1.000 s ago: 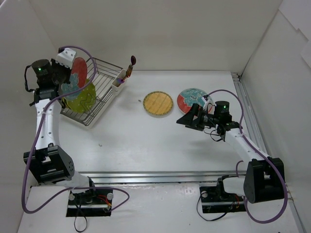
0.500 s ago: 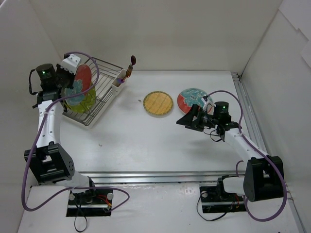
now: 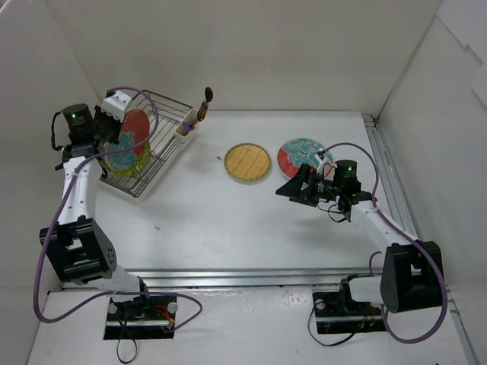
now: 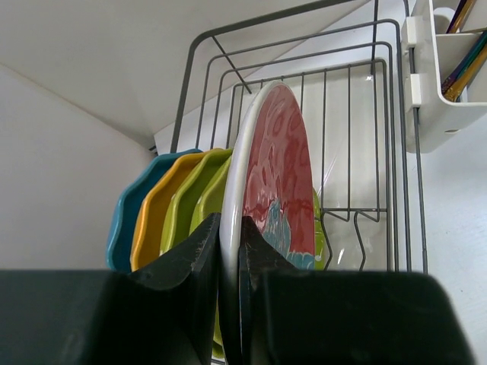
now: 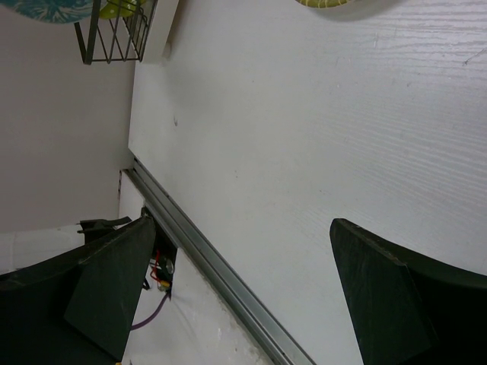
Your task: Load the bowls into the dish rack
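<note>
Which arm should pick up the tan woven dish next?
Right. The right gripper is open near the tan woven dish; the left gripper is shut on a red-and-teal dish at the dish rack.

**Bright, flat light, blurred foregrounds**

Diffuse overhead light nearly washes out the white wood-grain tabletop (image 3: 228,228), and shadows on it are faint. In both wrist views the near black fingers (image 4: 183,281) are dark and out of focus. The glossy red-and-teal patterned round dish (image 4: 278,175) carries a soft sheen.

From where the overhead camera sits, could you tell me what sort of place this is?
Probably a robot test cell, not a kitchen: plain white walls box in a white table, with an aluminium rail and a dish rack.
</note>
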Action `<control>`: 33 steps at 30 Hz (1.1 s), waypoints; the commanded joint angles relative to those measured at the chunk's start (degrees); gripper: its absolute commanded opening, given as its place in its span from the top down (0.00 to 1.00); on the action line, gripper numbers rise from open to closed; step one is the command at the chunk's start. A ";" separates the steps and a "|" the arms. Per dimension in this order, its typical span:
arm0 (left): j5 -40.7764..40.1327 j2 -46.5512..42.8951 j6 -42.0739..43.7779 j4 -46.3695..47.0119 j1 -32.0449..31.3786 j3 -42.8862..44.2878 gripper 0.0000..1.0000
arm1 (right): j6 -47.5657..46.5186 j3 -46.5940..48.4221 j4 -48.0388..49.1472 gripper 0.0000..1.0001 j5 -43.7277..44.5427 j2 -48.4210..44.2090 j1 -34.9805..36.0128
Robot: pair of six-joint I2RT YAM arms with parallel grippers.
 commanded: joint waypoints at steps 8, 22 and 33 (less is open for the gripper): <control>-0.16 2.29 4.81 8.19 -2.22 3.65 0.99 | -0.01 0.20 4.19 0.03 -1.40 0.64 -0.33; -4.73 5.46 2.52 5.11 -2.22 5.14 0.65 | -1.07 1.07 2.78 0.03 0.27 1.35 -0.33; -6.31 -3.48 -11.50 12.49 -2.22 2.86 0.31 | -4.67 3.62 -7.94 0.04 14.67 -2.78 -1.38</control>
